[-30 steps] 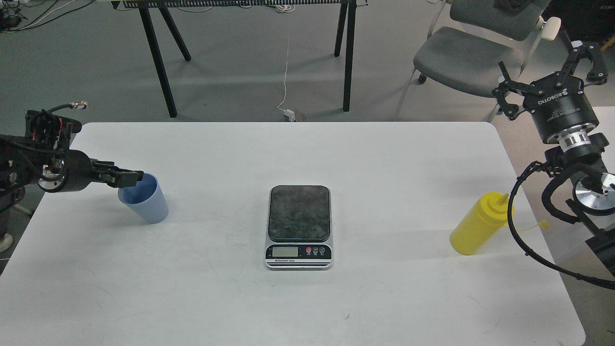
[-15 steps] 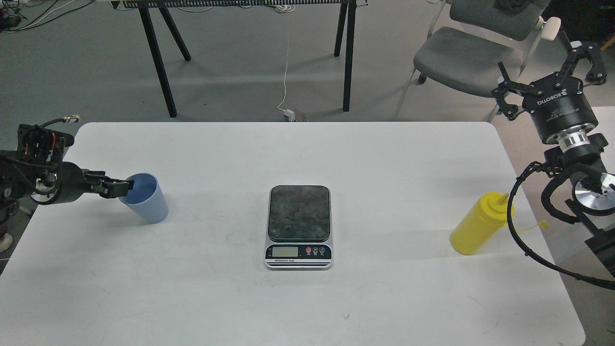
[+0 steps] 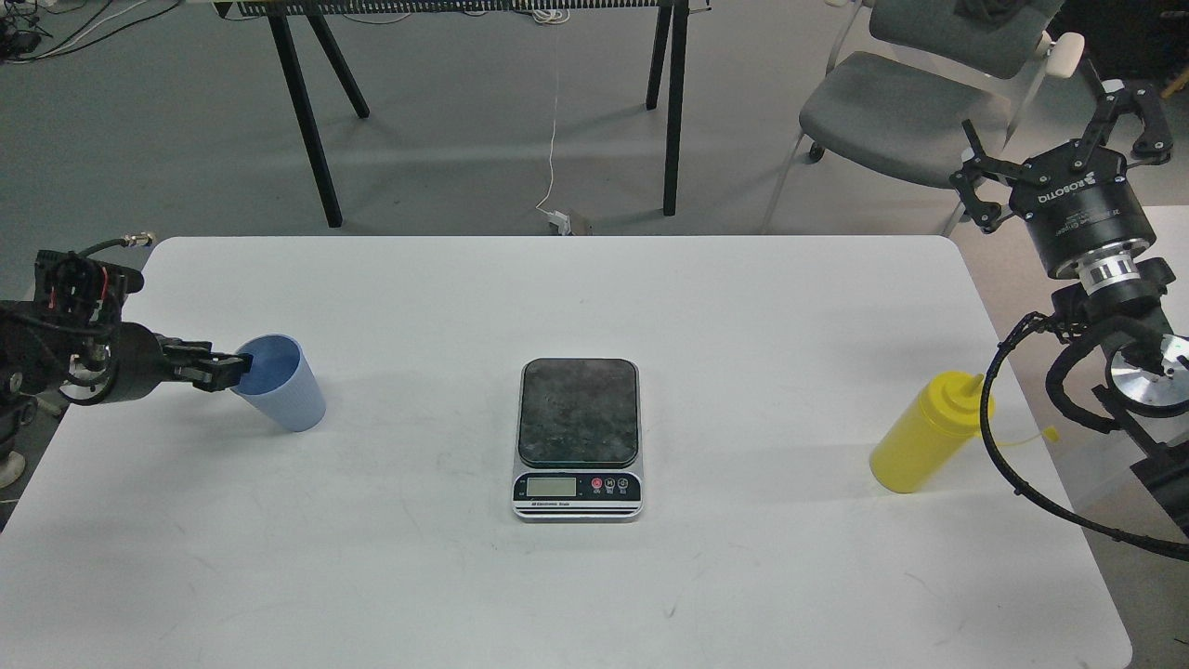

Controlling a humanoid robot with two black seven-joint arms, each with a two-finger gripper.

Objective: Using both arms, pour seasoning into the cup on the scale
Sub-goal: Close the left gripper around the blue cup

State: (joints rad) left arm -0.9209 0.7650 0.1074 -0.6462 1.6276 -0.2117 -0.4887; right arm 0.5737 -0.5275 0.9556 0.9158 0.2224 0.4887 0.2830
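The light-blue cup (image 3: 283,388) stands on the left side of the white table (image 3: 594,288). My left gripper (image 3: 230,371) reaches in from the left, its tip at the cup's left rim; its fingers look like one dark bar, so I cannot tell their state. The scale (image 3: 578,437) lies at the table's middle with nothing on its dark plate. The yellow squeeze bottle (image 3: 927,435) stands near the right edge, nozzle cap on and tip cover hanging to the right. My right gripper (image 3: 1059,130) is wide open and empty, held high beyond the table's right rear corner.
A grey chair (image 3: 896,111) stands behind the right rear corner, close to my right gripper. Black trestle legs (image 3: 307,121) and a white cable (image 3: 555,111) are on the floor behind the table. My right arm's cable loop (image 3: 994,446) hangs beside the bottle.
My left gripper has drawn back to the left and lowered, from over the cup's mouth to its left rim. The cup, scale, bottle and right arm have not moved.
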